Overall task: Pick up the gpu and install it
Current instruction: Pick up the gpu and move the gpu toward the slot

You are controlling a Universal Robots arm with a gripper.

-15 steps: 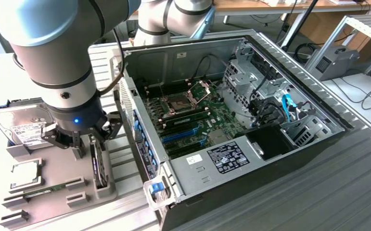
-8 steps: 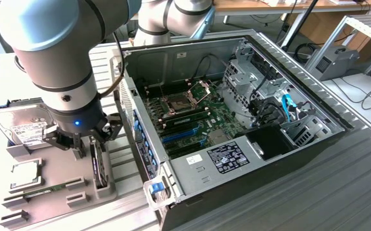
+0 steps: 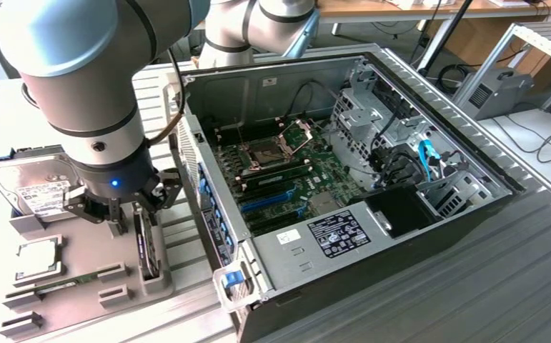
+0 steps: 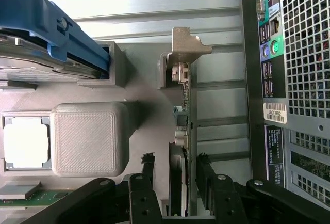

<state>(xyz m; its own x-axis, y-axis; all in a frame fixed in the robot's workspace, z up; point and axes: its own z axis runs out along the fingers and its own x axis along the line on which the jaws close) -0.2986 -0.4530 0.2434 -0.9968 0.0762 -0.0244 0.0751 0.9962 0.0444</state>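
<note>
Lower left of the exterior view, nearest: gripper [image 4: 176, 159], jaws parted and straddling the gpu [image 3: 146, 246] without clamping it; the card stands on edge in a slot of the grey holder [image 3: 75, 293], likely so both faces can be pinched. Behind it, the hard drive [image 3: 32, 189] rests in its own cradle; farther off, centre frame, the computer case [image 3: 351, 279] lies open, motherboard [image 3: 285, 179] exposed for fitting.

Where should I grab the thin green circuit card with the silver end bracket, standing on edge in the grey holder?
Pinch the gpu across its two flat faces at the middle of its free upper edge, coming straight down from above. It stands on edge in the grey holder slot, so probably only that edge is reachable. The open gripper straddles it.
</note>
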